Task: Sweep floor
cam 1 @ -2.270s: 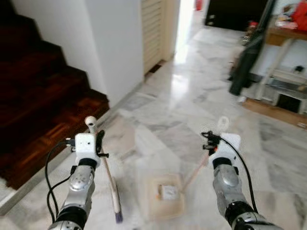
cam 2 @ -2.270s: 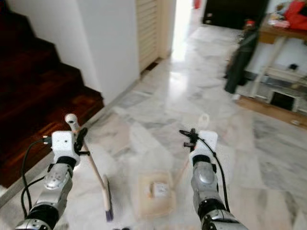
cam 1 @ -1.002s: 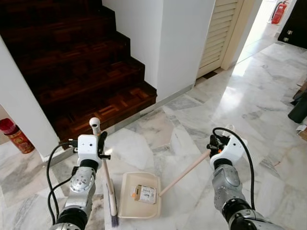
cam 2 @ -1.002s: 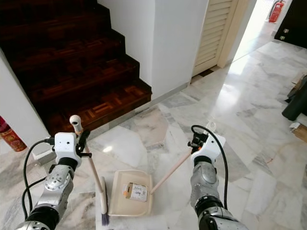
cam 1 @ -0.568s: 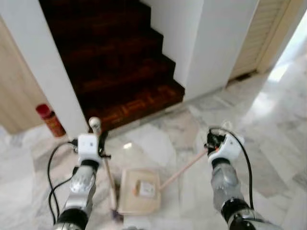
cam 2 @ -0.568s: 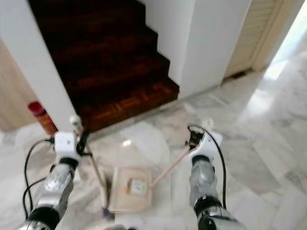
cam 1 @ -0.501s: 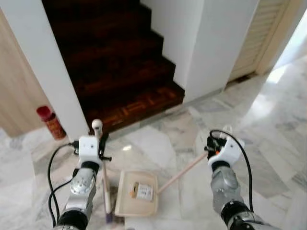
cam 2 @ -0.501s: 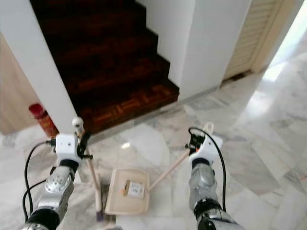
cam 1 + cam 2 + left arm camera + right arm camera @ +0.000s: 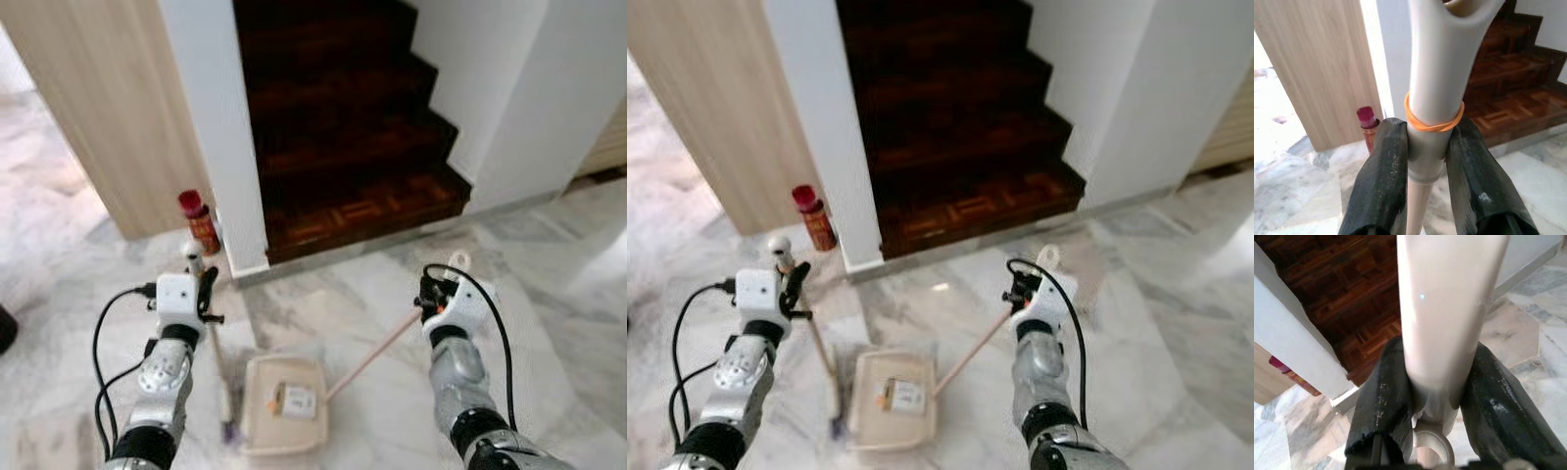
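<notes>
While you stood on the marble floor (image 9: pixel 88 264) facing the dark wooden staircase (image 9: pixel 343 147), your left tool (image 9: pixel 1426 147) was closed around the pale handle of the broom (image 9: pixel 217 367), just under the orange rubber band (image 9: pixel 1432 122) on the grip, with the brush end near the floor on the left. Your right tool (image 9: pixel 1432 396) was clamped on the long handle of the dustpan (image 9: pixel 284 416), which slanted down and left to the cream pan lying between your arms. A small carton (image 9: pixel 294 399) lay inside the pan, so I judged that the sweeping was largely done and you were carrying the load somewhere.

A red can (image 9: pixel 201 223) stood at the foot of the white wall, just beyond the broom top.

To do this step well, you needed to keep the pan level, or tipped slightly back, so the carton could not slide out over the open lip. I would have advised steady grips on both handles and slow turns, since the view was soft with motion. You should have kept the broom head clear of the pan and of the red can as you moved past the wall corner. If more litter lay ahead, I could not see it.
</notes>
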